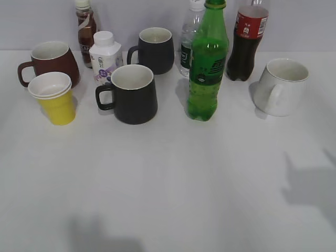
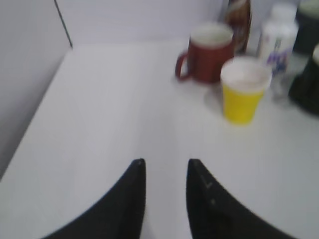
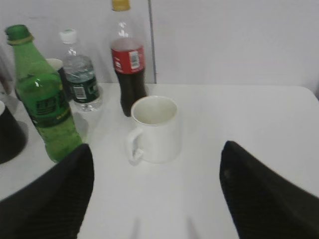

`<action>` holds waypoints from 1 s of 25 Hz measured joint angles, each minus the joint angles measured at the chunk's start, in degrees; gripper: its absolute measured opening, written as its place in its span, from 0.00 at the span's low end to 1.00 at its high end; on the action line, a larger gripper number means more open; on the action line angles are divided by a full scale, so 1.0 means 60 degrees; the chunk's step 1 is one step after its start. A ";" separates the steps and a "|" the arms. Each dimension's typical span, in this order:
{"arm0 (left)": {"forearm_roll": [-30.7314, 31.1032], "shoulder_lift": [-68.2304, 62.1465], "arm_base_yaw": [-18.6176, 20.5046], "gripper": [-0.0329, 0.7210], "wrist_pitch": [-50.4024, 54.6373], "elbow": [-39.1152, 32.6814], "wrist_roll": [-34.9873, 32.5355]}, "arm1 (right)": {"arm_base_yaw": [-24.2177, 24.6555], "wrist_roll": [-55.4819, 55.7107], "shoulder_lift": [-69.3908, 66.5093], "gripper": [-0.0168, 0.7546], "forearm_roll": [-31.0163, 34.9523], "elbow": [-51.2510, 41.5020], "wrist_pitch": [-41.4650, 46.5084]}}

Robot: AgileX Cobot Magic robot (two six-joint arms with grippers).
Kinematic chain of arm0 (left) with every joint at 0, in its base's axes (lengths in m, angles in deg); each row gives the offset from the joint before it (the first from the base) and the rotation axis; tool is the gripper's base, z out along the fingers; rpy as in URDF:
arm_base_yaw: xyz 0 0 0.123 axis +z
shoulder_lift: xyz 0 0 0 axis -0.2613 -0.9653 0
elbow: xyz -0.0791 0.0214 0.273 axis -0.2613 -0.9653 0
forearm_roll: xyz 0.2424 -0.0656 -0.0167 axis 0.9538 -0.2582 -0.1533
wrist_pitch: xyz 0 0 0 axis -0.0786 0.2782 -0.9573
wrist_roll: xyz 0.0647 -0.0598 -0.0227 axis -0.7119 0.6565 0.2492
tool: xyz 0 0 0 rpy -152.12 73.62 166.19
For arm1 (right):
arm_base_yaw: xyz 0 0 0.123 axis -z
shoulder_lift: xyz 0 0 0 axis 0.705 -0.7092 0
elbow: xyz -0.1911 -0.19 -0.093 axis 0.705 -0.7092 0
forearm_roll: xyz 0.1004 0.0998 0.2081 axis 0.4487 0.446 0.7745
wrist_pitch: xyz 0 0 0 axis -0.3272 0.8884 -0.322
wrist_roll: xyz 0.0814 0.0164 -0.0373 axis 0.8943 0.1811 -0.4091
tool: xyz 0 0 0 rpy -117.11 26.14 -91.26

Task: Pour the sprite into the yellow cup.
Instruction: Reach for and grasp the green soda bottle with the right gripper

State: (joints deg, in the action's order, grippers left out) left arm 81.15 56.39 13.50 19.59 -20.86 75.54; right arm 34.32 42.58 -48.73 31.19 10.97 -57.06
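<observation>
The white table (image 1: 168,184) takes up most of the scene, bare across its near half with everything crowded toward twelve o'clock. The sprite (image 1: 208,63) is the tallest thing there, standing upright just right of centre with its cap on, a clear water bottle (image 1: 190,39) close behind it at about eleven o'clock and the cola (image 1: 248,42) off at its two o'clock. Next in size come the mugs: a black mug (image 1: 133,93) at the sprite's nine o'clock, a second dark mug (image 1: 155,50) behind that one, a white mug (image 1: 282,86) over at three o'clock with its handle turned toward the sprite, and a red-brown mug (image 1: 50,63) far out at the left edge. A small white bottle (image 1: 105,56) and a brown drink bottle (image 1: 85,29) stand between the red-brown mug and the dark mugs. The yellow cup (image 1: 55,98) sits upright just in front of the red-brown mug, almost touching it, well apart from the sprite. The right gripper (image 3: 157,181) hangs spread wide over bare table, empty, with the white mug straight ahead at twelve and the sprite at its ten o'clock. The left gripper (image 2: 166,167) has only a narrow gap between its fingers, holds nothing, and has the yellow cup at its one o'clock.
</observation>
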 joint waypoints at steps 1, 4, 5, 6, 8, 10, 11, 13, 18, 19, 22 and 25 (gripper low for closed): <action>-0.0060 -0.0075 0.0000 0.34 -0.0573 0.0000 0.0000 | -0.0112 -0.0020 -0.0275 0.78 0.0000 0.0000 -0.0206; -0.0280 -0.0497 0.0000 0.34 -0.2294 -0.0060 0.0000 | -0.0550 -0.0144 -0.1056 0.78 0.0009 0.0000 -0.0768; -0.0298 -0.0749 0.0000 0.34 -0.2874 -0.0139 0.0000 | -0.0669 -0.0185 -0.1328 0.78 0.0009 0.0000 -0.0997; -0.0318 -0.1065 0.0000 0.35 -0.3378 -0.0216 0.0000 | -0.0798 -0.0209 -0.1598 0.78 0.0009 0.0000 -0.1234; -0.0350 -0.1748 0.0000 0.37 -0.4260 -0.0408 0.0000 | -0.0996 -0.0255 -0.2101 0.78 0.0009 0.0000 -0.1684; -0.0435 -0.2530 0.0000 0.40 -0.5193 -0.0544 0.0000 | -0.1137 -0.0255 -0.2653 0.78 0.0009 0.0000 -0.2127; -0.0484 -0.2987 0.0000 0.41 -0.5814 -0.0609 0.0000 | -0.1196 -0.0262 -0.2887 0.78 0.0009 0.0000 -0.2308; -0.0512 -0.3959 0.0000 0.43 -0.7160 -0.0705 0.0000 | -0.1381 -0.0262 -0.3443 0.78 0.0009 0.0000 -0.2763; -0.0455 -0.6764 0.0000 0.49 -1.0017 -0.0757 0.0000 | -0.2018 -0.0273 -0.4736 0.78 0.0009 0.0000 -0.3906; -0.0455 -0.7267 0.0000 0.51 -1.0363 -0.0774 0.0000 | -0.2133 -0.0273 -0.4959 0.78 0.0009 0.0000 -0.4158; -0.0438 -0.8316 -0.0043 0.61 -1.0944 -0.0774 0.0000 | -0.2316 -0.0275 -0.5687 0.78 0.0009 0.0000 -0.4686; -0.0447 -0.9045 -0.0253 0.71 -1.0900 -0.0774 0.0000 | -0.2353 -0.0275 -0.6354 0.78 0.0009 0.0000 -0.5309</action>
State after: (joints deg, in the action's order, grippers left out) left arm 78.47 2.12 11.98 -45.81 -25.50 75.54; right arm 20.20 40.93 -86.85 31.24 10.97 -88.91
